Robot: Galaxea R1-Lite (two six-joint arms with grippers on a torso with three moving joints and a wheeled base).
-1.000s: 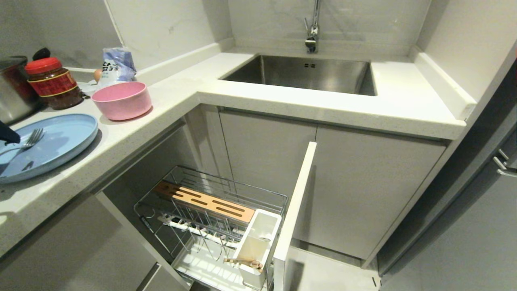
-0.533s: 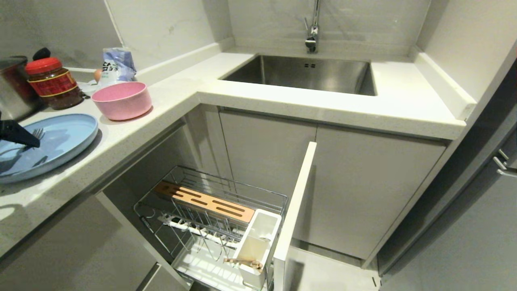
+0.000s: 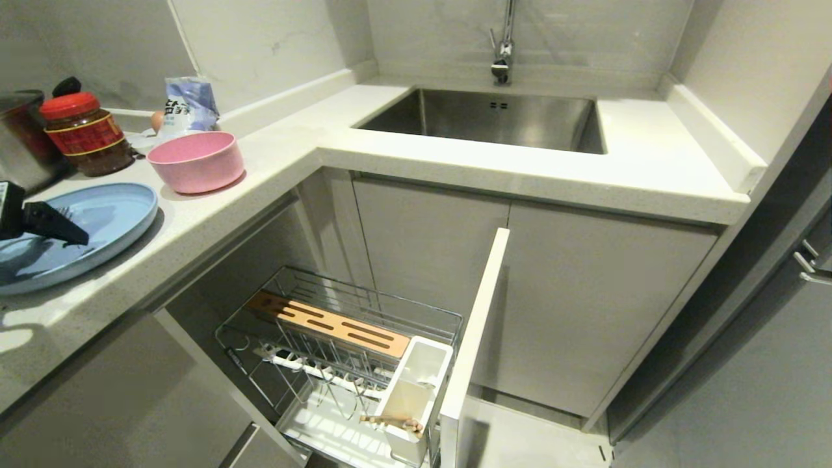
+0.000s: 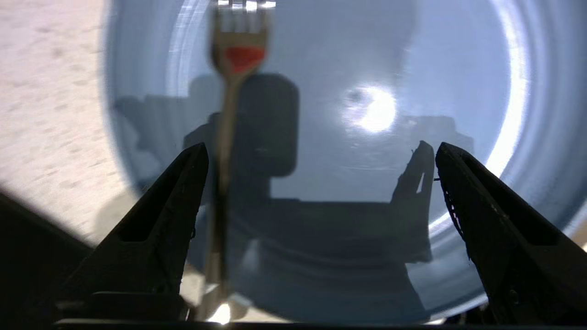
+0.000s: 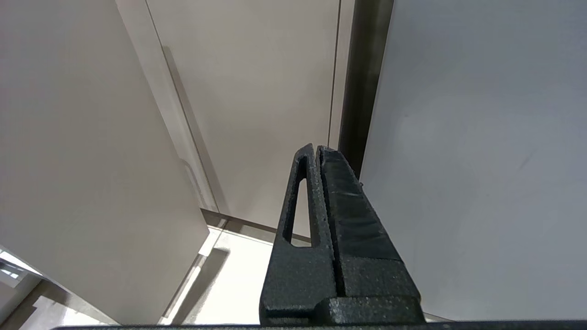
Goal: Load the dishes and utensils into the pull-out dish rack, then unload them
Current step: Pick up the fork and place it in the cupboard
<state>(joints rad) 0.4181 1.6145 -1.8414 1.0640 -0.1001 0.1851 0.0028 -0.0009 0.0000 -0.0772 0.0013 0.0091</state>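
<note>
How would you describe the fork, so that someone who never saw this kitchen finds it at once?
Start from the white countertop that runs along the left wall, left of the sink. On its near part lies a round light-blue plate, just in front of the pink bowl. The fork lies on that plate, under the open left gripper: it is the only slim silver metal thing there.

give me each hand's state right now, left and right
Left hand: open, empty, over the blue plate, fork lying beside one finger.
Right hand: shut, empty, parked by the cabinet fronts.
</note>
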